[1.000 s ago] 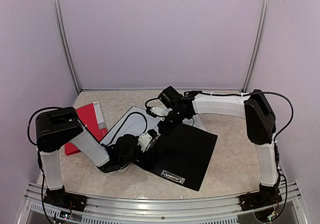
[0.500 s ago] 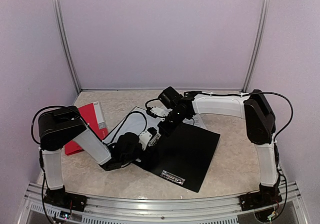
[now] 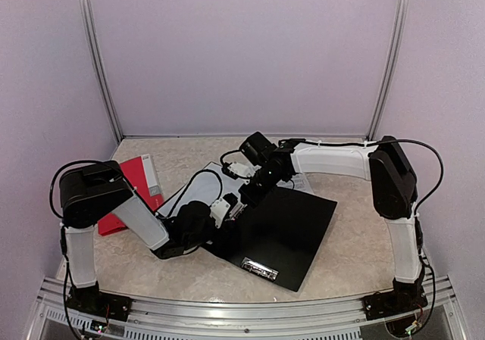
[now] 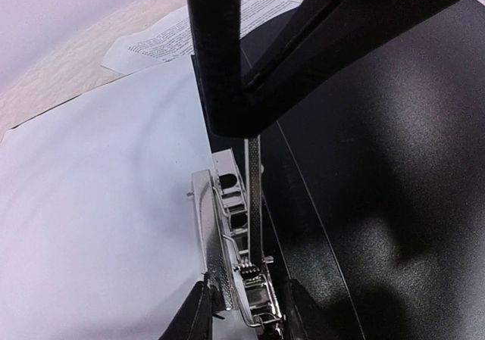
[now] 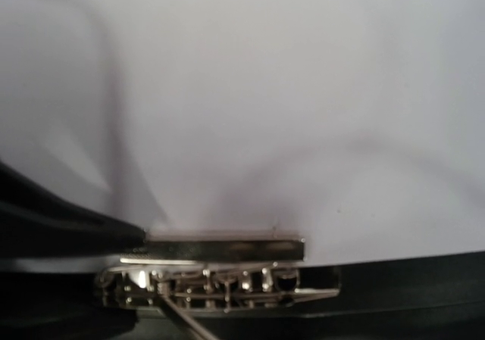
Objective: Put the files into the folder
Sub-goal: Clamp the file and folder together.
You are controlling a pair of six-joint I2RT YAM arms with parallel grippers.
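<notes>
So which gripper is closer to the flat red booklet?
Left. The left gripper is at the silver metal clip, right of the flat red booklet; the right gripper is just beyond, farther right.

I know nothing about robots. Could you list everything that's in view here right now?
table: one, beige marbled, under everything.
folder: one, black, lying open mid-table.
clip mechanism: two, silver metal, one along the folder's spine, thin lever raised, the other near the folder's front edge.
blank sheet: at least one, white, left of the clip.
printed sheet: one, white with black text, beyond the blank sheet.
red booklet: one, red with a white edge, far left of the table.
left arm: one, white and black, near left.
right arm: one, white and black, near right.
left gripper: one, black, fingers either side of the clip.
right gripper: one, black, shut, at the top of the lever.
</notes>
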